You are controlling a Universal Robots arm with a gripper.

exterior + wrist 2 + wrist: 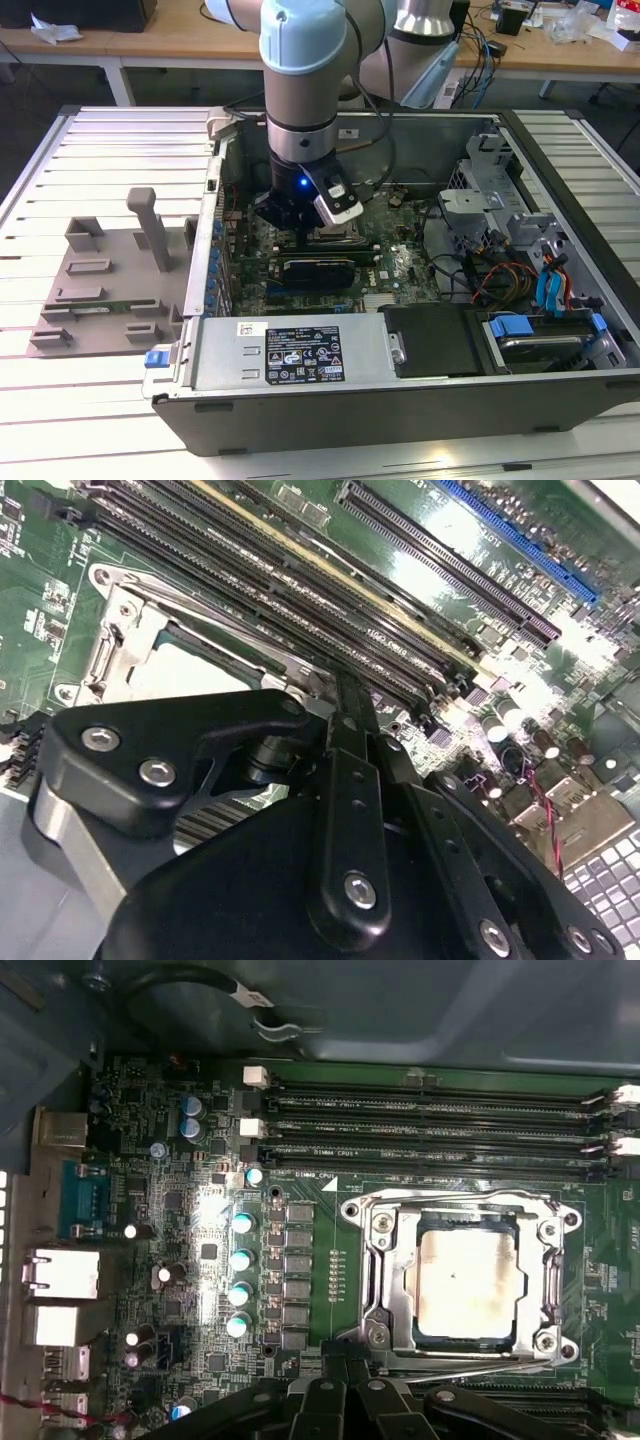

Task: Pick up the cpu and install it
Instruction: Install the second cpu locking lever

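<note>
the tool [300,222], grip state unclear, hovers over one cpu [465,1285] in one socket [385,1260].

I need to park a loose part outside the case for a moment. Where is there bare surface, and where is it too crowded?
Bare slats of the table lie free on the exterior view's left, behind the grey fixture plate, and in the near-left corner. Inside the computer case it is crowded: arm and tool hang over the cpu in its socket, with cables and drive cages to the right.
</note>
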